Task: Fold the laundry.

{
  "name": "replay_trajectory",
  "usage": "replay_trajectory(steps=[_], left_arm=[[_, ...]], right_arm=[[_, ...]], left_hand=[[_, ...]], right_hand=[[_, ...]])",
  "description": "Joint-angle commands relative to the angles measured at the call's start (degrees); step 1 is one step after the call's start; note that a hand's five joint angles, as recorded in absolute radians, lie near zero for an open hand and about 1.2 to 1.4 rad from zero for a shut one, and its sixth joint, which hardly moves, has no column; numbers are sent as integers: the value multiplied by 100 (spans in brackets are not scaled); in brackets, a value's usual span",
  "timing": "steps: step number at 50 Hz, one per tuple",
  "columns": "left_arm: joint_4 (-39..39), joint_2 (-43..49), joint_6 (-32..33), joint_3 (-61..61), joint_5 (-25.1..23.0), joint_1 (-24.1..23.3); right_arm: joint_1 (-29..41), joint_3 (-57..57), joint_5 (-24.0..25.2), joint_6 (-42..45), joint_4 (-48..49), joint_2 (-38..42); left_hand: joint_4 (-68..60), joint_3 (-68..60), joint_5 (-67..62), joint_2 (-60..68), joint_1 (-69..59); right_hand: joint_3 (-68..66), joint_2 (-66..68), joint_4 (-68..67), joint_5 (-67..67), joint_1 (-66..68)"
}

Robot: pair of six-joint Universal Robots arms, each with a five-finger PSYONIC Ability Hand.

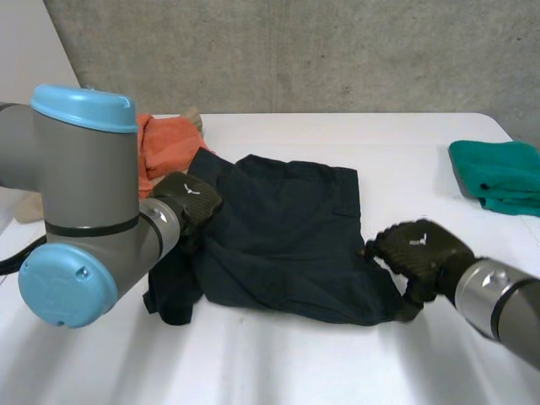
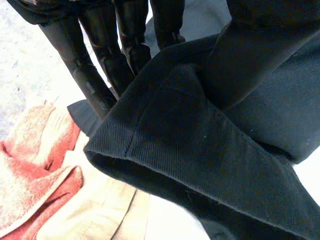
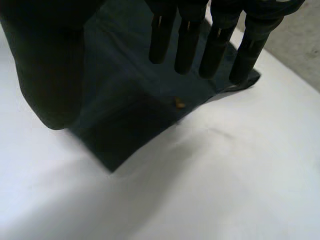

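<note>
Dark navy shorts (image 1: pixel 287 236) lie spread across the middle of the white table. My left hand (image 1: pixel 187 201) is at their left edge. In the left wrist view its fingers (image 2: pixel 107 55) go behind a folded hem of the shorts (image 2: pixel 200 145) and the thumb (image 2: pixel 240 55) presses on the front, pinching the cloth. My right hand (image 1: pixel 419 249) is at the shorts' near right corner. In the right wrist view its fingers (image 3: pixel 215 45) are straight and the thumb (image 3: pixel 45 65) stands apart, above the shorts' corner (image 3: pixel 120 110), which lies flat on the table.
An orange-red towel (image 1: pixel 169 143) lies at the back left, just behind my left hand, with a beige cloth (image 2: pixel 100 210) beside it. A teal cloth (image 1: pixel 502 173) sits at the far right edge. A concrete wall stands behind the table.
</note>
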State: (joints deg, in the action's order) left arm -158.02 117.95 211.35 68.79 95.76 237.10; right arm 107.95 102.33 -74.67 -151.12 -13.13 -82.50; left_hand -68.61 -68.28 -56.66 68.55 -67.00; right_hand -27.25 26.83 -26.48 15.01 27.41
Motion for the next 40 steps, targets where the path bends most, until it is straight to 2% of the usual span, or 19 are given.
replay_trajectory(steps=[1,6,9,12,13,19,22,25,29,31,33,37,40], left_arm=[[-10,-9,-156,11,-31,126],[-10,-18,-305,11,-22,213],[16,-53,-402,29,-49,240],[17,-123,-516,90,-58,249],[34,-184,-568,160,-58,231],[280,-562,-578,582,-119,170],[596,-913,-464,995,-259,82],[1000,-1378,-192,1573,-653,-76],[1282,-1643,-42,2032,-1208,-208],[1352,-1670,2,2181,-1436,-252],[1370,-1653,11,2191,-1508,-261],[1239,-1451,11,1911,-1350,-121],[984,-1249,3,1603,-1183,-59]], right_arm=[[323,797,5,-120,652,-284],[639,1149,-328,-356,1987,83],[745,1158,-583,-453,2402,374],[868,1088,-935,-480,2702,630],[894,1062,-1101,-471,2719,691],[728,1035,-1305,-68,2492,359],[360,1096,-1147,721,1747,-230],[-114,1149,-718,1879,283,-774],[-642,1141,-278,3016,-1399,-1048],[-879,1062,-24,3402,-1683,-1136],[-960,1000,188,3361,-1605,-1207],[-873,720,558,2468,-1106,-1024],[-609,473,524,2017,-753,-663]], left_hand=[[-1139,-1172,-1334,1145,-1300],[-1139,-1172,-1334,1145,-1300],[-1139,-1172,-1334,1145,-1300],[-1139,-1172,-1334,1145,-1300],[-1139,-1172,-1334,1145,-1300],[-1139,-1172,-1334,1145,-1300],[-1139,-1172,-1334,1145,-1300],[-1139,-1172,-1334,1145,-1300],[-1139,-1172,-1334,1145,-1300],[-1139,-1172,-1334,1145,-1300],[-1139,-1172,-1334,1145,-1300],[-856,-889,-1051,862,-1017],[-805,-837,-999,811,-966]], right_hand=[[26,17,-51,198,-42],[-108,151,-185,332,92],[-242,285,-319,466,226],[-2588,2630,-2664,2812,2572],[-5229,5272,-5306,5453,5213],[-5275,5317,-5352,5499,5259],[-5275,5317,-5352,5499,5259],[-5275,5317,-5352,5499,5259],[-5275,5317,-5352,5499,5259],[-5275,5317,-5352,5499,5259],[-5275,5317,-5352,5499,5259],[-5275,5317,-5352,5499,5259],[-5275,5317,-5352,5499,5259]])
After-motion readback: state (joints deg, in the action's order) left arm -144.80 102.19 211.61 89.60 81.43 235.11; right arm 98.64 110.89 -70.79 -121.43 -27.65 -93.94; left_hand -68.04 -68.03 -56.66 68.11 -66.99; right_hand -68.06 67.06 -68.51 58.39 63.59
